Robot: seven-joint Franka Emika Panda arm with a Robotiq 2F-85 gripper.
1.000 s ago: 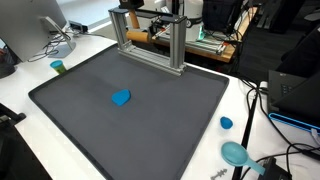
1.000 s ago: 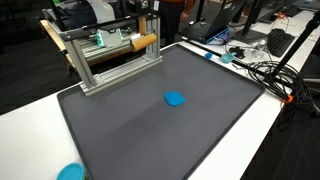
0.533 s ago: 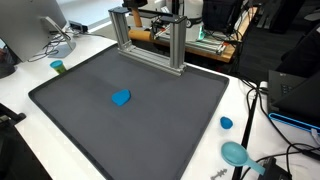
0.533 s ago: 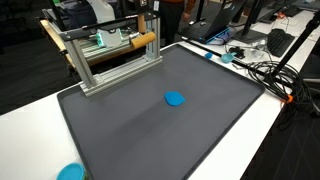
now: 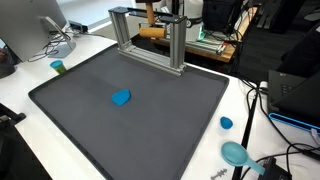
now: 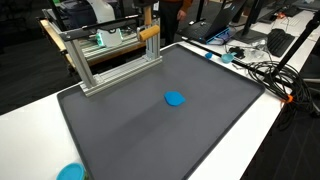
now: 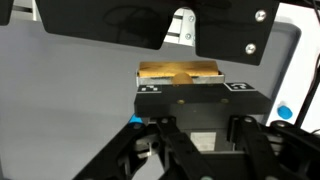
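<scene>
An aluminium frame (image 5: 150,40) stands at the far edge of the dark mat (image 5: 150,125); it also shows in an exterior view (image 6: 110,58). My gripper (image 5: 150,20) reaches in behind the frame's top and is shut on a wooden rod (image 5: 152,31), which also shows in an exterior view (image 6: 150,34). The rod hangs about level, below the frame's top bar. In the wrist view the rod (image 7: 180,72) lies across the middle, just beyond a black block with two markers (image 7: 195,97). The fingertips are hard to make out there.
A small blue object (image 5: 121,97) lies on the mat; it also shows in an exterior view (image 6: 175,98). A blue cup (image 5: 236,153), a blue cap (image 5: 226,123) and a teal scoop (image 5: 57,66) stand off the mat. Cables (image 6: 265,70) lie along one table side.
The wooden rod was already held in my gripper. Now it is held much the same way, and my gripper is slightly higher.
</scene>
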